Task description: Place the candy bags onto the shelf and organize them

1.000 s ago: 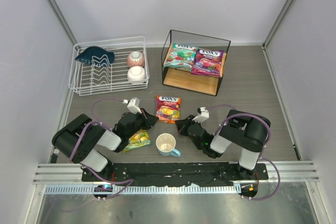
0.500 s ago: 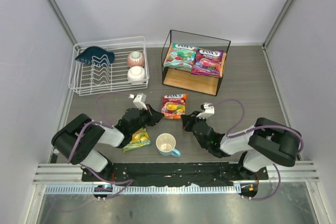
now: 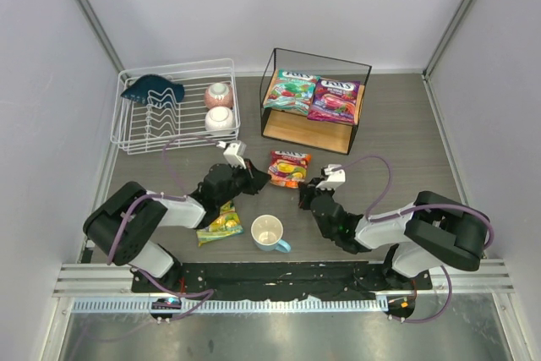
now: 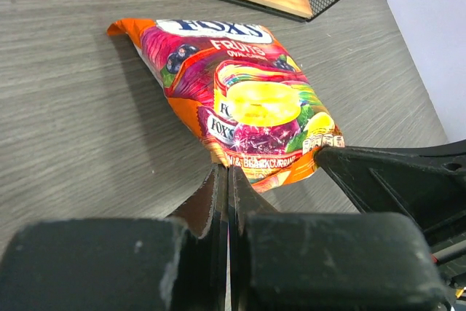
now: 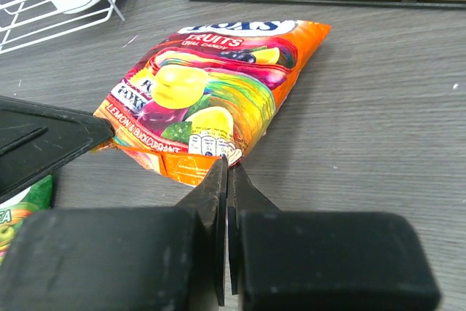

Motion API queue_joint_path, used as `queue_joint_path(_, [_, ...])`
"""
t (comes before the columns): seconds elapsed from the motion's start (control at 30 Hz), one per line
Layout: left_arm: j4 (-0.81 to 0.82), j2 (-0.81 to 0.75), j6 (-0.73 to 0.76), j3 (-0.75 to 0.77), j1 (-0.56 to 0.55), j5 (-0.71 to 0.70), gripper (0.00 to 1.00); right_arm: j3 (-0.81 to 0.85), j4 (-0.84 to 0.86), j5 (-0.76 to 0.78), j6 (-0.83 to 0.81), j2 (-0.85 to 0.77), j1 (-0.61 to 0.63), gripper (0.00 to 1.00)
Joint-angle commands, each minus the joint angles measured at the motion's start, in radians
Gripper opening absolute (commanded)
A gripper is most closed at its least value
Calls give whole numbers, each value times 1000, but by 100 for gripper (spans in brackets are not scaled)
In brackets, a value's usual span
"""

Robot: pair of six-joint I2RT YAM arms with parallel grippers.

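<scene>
The orange-red candy bag (image 3: 289, 168) is held up off the table between my grippers in front of the shelf (image 3: 358, 116), logo end toward it. My left gripper (image 3: 256, 182) is shut, its tips (image 4: 228, 169) holding the bag's (image 4: 240, 103) near left edge. My right gripper (image 3: 305, 192) is shut, its tips (image 5: 227, 162) holding the bag's (image 5: 207, 96) near right edge. The teal-green bag (image 3: 290, 90) and purple bag (image 3: 336, 99) lie side by side on the shelf's top board. The yellow-green bag (image 3: 221, 224) lies on the table by my left arm.
A white mug (image 3: 269, 232) stands between the arms near the front edge. A white wire dish rack (image 3: 173, 112) with two bowls and a dark blue item sits at the back left. The shelf's lower wooden board (image 3: 297, 131) is bare.
Both shut grippers have moved forward and the orange-red bag has been lifted and carried right and toward the shelf, turning a little. The right arm has stretched out.
</scene>
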Motion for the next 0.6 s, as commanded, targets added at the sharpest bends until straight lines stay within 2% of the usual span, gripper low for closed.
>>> queue_joint_path(0.0, [0, -14, 78, 55, 2, -32, 0, 38, 24, 101, -100, -14, -3, 1])
queue_joint_path(0.57, [-102, -120, 181, 138, -5, -66, 0, 98, 47, 175, -329, -109, -1, 1])
